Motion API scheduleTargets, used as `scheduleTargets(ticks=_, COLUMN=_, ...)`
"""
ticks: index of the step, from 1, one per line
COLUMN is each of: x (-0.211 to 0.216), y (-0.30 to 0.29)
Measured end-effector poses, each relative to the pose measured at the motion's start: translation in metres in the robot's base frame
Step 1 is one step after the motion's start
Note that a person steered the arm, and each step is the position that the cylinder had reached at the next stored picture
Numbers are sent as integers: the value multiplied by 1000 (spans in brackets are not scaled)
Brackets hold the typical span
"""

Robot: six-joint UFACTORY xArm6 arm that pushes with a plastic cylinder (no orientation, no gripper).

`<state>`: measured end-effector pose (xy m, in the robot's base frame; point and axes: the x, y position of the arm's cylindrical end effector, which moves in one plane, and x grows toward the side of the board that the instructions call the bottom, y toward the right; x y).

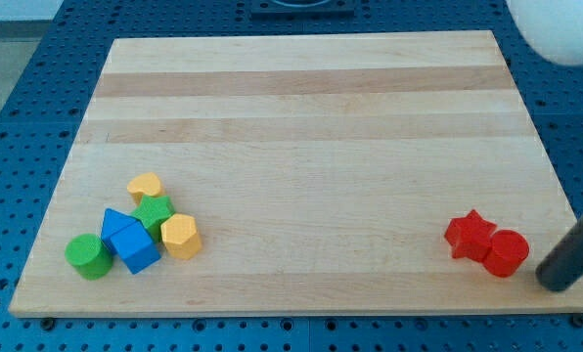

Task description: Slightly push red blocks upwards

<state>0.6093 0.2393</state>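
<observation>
Two red blocks lie touching near the board's lower right: a red star-shaped block (470,235) and a red cylinder (507,253) just right of it. My dark rod comes in from the view's right edge, and its tip (556,282) sits just right of and slightly below the red cylinder, a small gap apart.
A cluster sits at the board's lower left: a yellow heart-shaped block (145,186), a green star-shaped block (154,212), a yellow hexagon (180,237), a blue triangular block (114,224), a blue cube (135,245), and a green cylinder (87,255). The wooden board (301,127) rests on a blue perforated table.
</observation>
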Motion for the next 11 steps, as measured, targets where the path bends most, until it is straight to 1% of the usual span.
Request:
scheduleTargets(ticks=1, x=6, y=-12)
scheduleTargets(ticks=2, x=-9, y=-12)
scheduleTargets(ticks=3, x=-12, y=-16)
scheduleTargets(ticks=4, x=-12, y=-38)
scheduleTargets(ticks=5, x=-16, y=-42)
scheduleTargets(ticks=6, x=-21, y=-17)
scheduleTargets(ticks=7, x=-23, y=-4)
scheduleTargets(ticks=9, x=-32, y=-41)
scheduleTargets(ticks=11, x=-62, y=-72)
